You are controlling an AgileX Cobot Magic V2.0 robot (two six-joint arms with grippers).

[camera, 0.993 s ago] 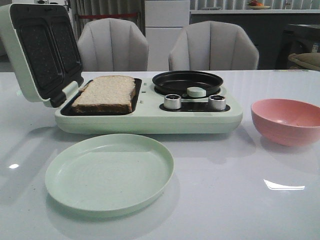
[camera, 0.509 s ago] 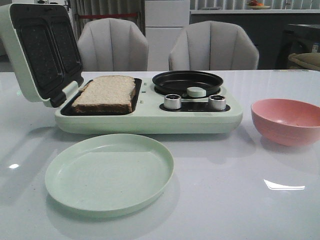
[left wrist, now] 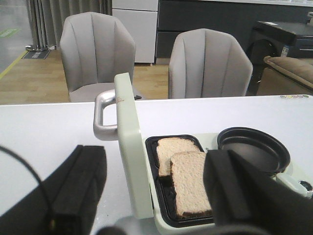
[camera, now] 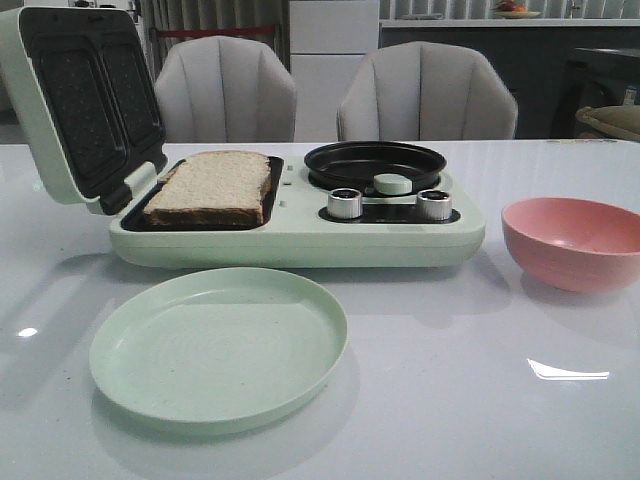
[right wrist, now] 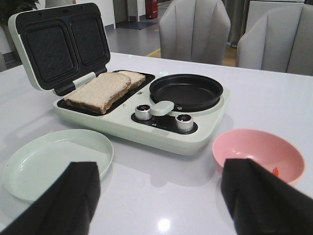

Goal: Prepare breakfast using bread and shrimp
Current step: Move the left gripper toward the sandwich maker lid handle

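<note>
Two slices of bread lie overlapping in the left tray of the pale green breakfast maker (camera: pixel 300 245): the near slice (left wrist: pixel 190 181) and the far slice (left wrist: pixel 168 149). They also show in the front view (camera: pixel 215 185) and the right wrist view (right wrist: pixel 100 90). A small orange bit of the shrimp (right wrist: pixel 275 170) peeks out in the pink bowl (right wrist: pixel 254 147), beside my right finger; in the front view the bowl (camera: pixel 575 240) hides it. My left gripper (left wrist: pixel 155 156) is open and empty, in front of the maker's left end. My right gripper (right wrist: pixel 163 169) is open and empty, above the table in front of the maker.
The maker's lid (camera: pixel 70 100) stands open at the left, with a metal handle (left wrist: pixel 102 115). A black round pan (camera: pixel 375 163) and two silver knobs (camera: pixel 345 203) sit on its right half. A pale green plate (camera: pixel 220 345) lies in front. Two grey chairs stand behind the table.
</note>
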